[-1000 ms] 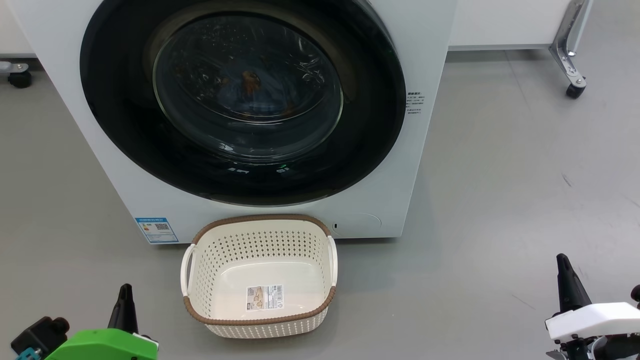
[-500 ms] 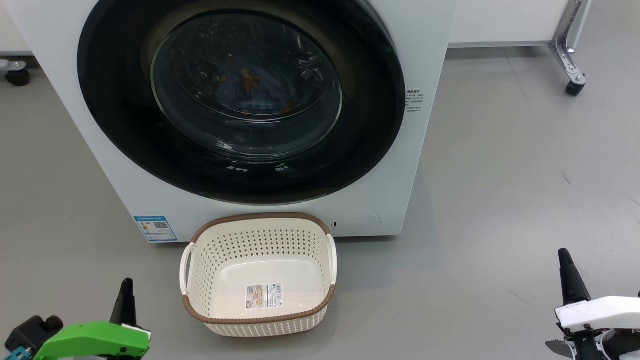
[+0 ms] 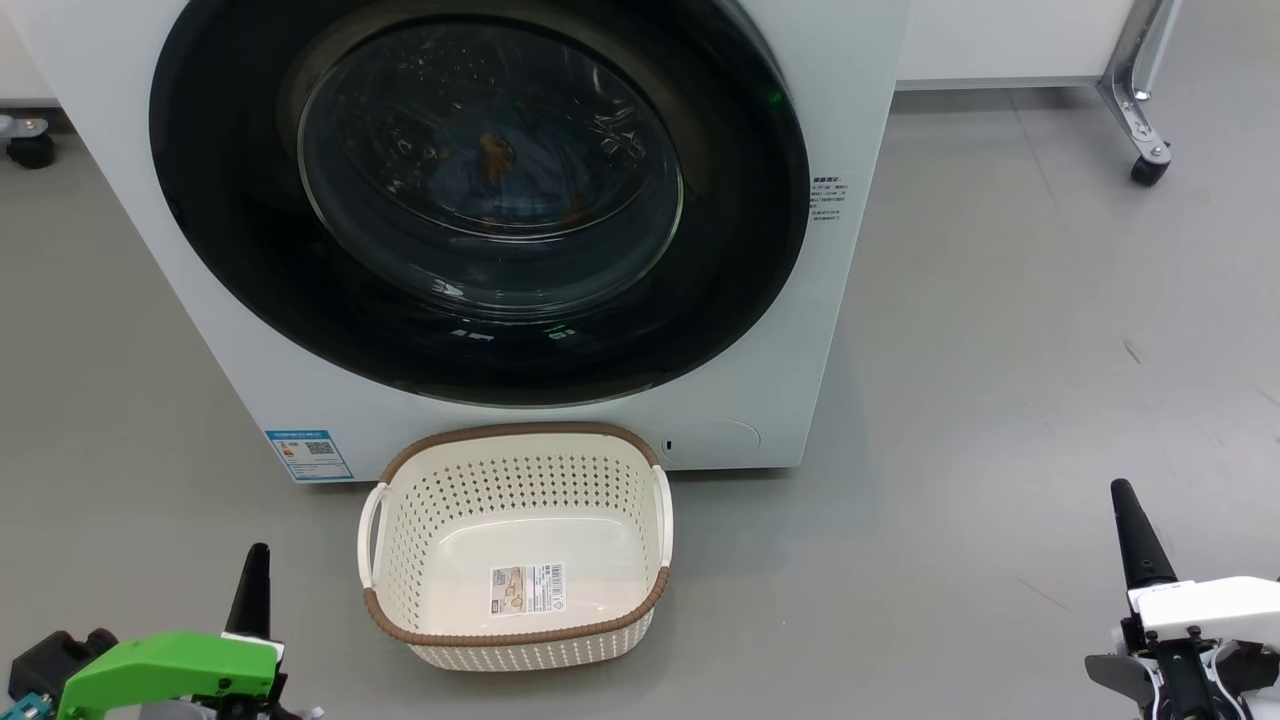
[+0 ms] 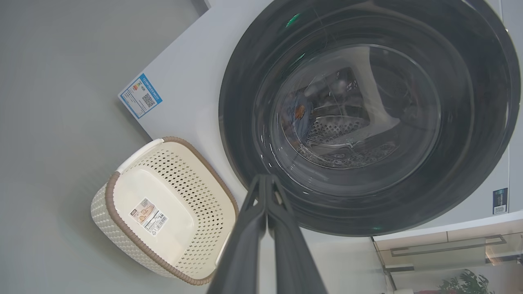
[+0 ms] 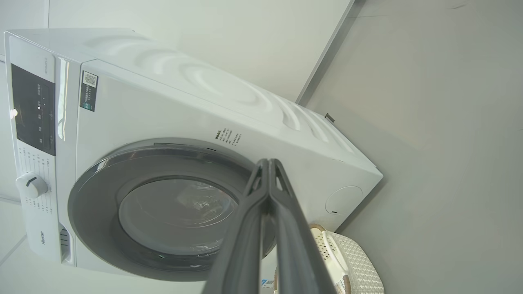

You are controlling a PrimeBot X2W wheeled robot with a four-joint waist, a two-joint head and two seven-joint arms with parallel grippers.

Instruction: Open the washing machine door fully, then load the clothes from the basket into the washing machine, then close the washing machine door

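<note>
The white washing machine (image 3: 860, 120) stands ahead with its round black-rimmed door (image 3: 480, 195) shut flat against its front. Through the glass I see the clothes (image 3: 490, 165), blue fabric with an orange patch, lying in the drum; the same clothes (image 4: 298, 116) show in the left wrist view. The cream basket (image 3: 515, 470) sits on the floor right before the machine with just a label on its floor. My left gripper (image 3: 256, 562) is low at the left, shut and holding nothing. My right gripper (image 3: 1122, 495) is low at the right, shut too, well clear of the machine.
Grey floor (image 3: 1000, 400) spreads wide to the right of the machine. A metal leg on a caster (image 3: 1145, 165) stands at the far right, another caster (image 3: 30, 150) at the far left. A blue-edged sticker (image 3: 308, 455) marks the machine's lower left front.
The head view has shifted slightly downward. My left gripper has risen a little higher in the frame; my right fingertips have risen slightly. Door, clothes and basket are unmoved.
</note>
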